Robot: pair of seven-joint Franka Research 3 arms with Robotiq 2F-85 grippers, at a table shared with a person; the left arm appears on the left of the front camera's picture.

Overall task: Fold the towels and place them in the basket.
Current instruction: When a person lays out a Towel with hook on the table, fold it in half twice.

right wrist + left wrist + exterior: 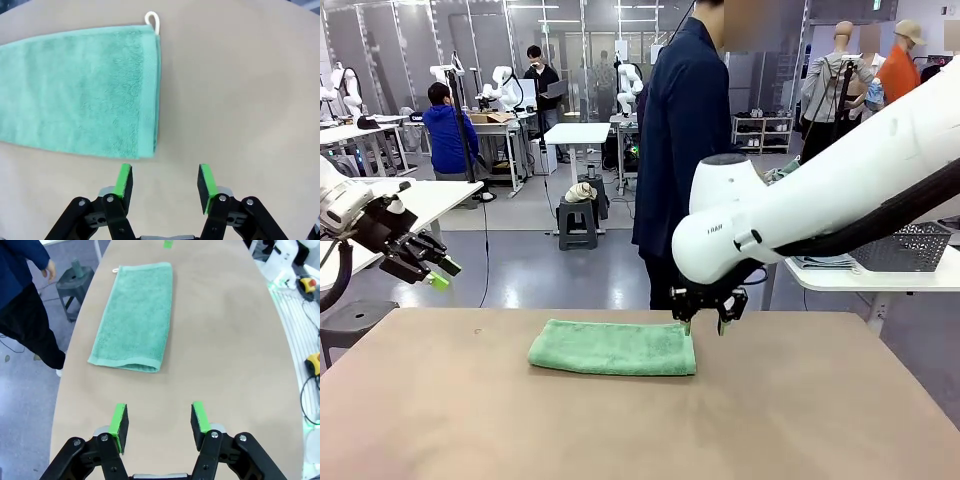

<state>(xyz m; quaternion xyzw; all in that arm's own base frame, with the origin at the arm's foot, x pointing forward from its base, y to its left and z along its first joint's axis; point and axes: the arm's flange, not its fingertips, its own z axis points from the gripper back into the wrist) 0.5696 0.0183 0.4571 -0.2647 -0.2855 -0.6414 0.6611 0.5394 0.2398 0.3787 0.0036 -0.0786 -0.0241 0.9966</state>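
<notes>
A light-green towel (610,348) lies folded into a long strip in the middle of the tan table (470,420). My right gripper (705,320) hovers open just beyond the towel's right end, nothing between its fingers. In the right wrist view the towel (80,90) lies up and left of the open gripper (165,182), its white loop tag (152,21) at the far corner. My left gripper (435,270) hangs open and empty above the table's left edge. In its wrist view, the towel (135,315) lies well ahead of the gripper (160,422). The dark grey basket (910,248) stands on a white side table at the right.
A person in a dark blue jacket (685,130) stands at the far side of the table, behind the towel. A grey stool (355,325) sits off the left edge. Bare tabletop stretches in front of the towel and to both sides.
</notes>
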